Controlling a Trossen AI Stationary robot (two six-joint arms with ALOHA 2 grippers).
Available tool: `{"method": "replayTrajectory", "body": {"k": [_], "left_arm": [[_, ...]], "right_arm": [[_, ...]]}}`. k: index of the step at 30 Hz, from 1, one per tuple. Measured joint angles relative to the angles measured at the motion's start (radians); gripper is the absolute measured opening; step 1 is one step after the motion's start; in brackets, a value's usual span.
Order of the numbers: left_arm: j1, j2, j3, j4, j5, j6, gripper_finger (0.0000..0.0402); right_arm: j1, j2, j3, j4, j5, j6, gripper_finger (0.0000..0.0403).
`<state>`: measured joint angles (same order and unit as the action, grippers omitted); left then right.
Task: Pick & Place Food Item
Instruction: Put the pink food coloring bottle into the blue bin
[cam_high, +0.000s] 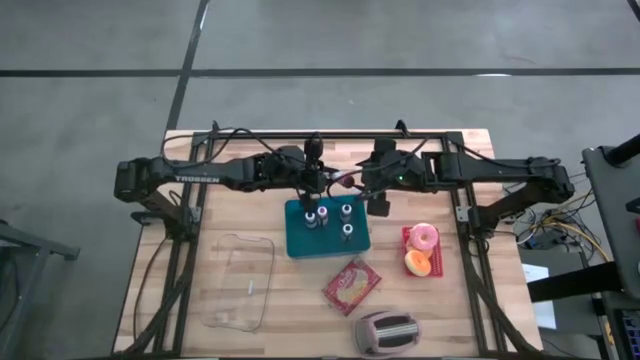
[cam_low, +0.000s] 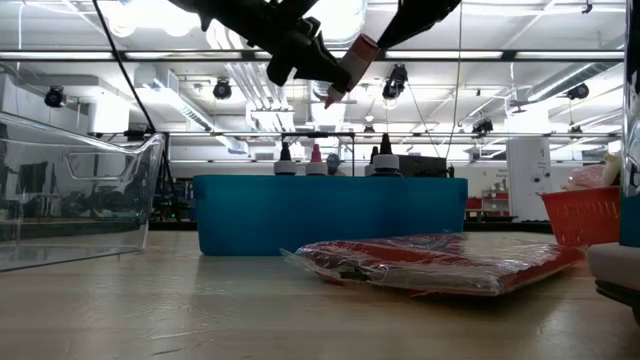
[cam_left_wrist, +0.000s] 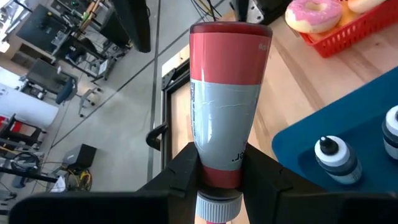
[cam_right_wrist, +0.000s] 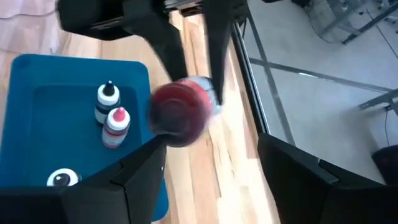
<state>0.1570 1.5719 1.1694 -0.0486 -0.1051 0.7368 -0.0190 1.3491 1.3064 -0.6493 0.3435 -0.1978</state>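
From my low view the toaster (cam_low: 615, 270) is cut off at the right edge. My right wrist camera shows the red bottle (cam_right_wrist: 181, 112) smeared with blur, and a bottle cap (cam_right_wrist: 60, 179) half hidden behind my near finger.

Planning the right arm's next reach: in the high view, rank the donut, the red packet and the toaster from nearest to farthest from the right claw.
From the right claw:
1. Donut, in the red basket, toward the table's right side.
2. Red packet, mid-table, below the blue tray.
3. Toaster, at the table's front edge.
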Motion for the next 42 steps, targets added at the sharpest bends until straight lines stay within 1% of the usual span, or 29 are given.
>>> {"method": "replayTrajectory", "body": {"k": [12,19,25,30,40,42], "left_arm": [[0.003,0.004,0.000,0.024,-0.006,0.000,0.0089],[0.004,0.044,0.000,0.035,-0.006,0.001,0.0089],[0.005,0.067,0.007,0.041,-0.006,0.005,0.0089],[0.006,0.069,0.024,0.044,-0.006,0.004,0.0089],[0.005,0.069,0.031,0.042,0.002,0.004,0.0089],[0.005,0.069,0.031,0.042,0.002,0.004,0.0089]], "right_arm": [[0.008,0.059,0.009,0.008,-0.008,-0.003,0.0283],[0.008,0.055,0.037,0.008,-0.008,-0.003,0.0284],[0.008,0.064,0.040,0.001,-0.053,0.003,0.0282],[0.008,0.075,0.037,-0.007,-0.054,0.007,0.0281],[0.008,0.074,0.036,-0.010,-0.025,0.007,0.0281],[0.008,0.074,0.036,-0.011,-0.001,0.011,0.0277]]}}
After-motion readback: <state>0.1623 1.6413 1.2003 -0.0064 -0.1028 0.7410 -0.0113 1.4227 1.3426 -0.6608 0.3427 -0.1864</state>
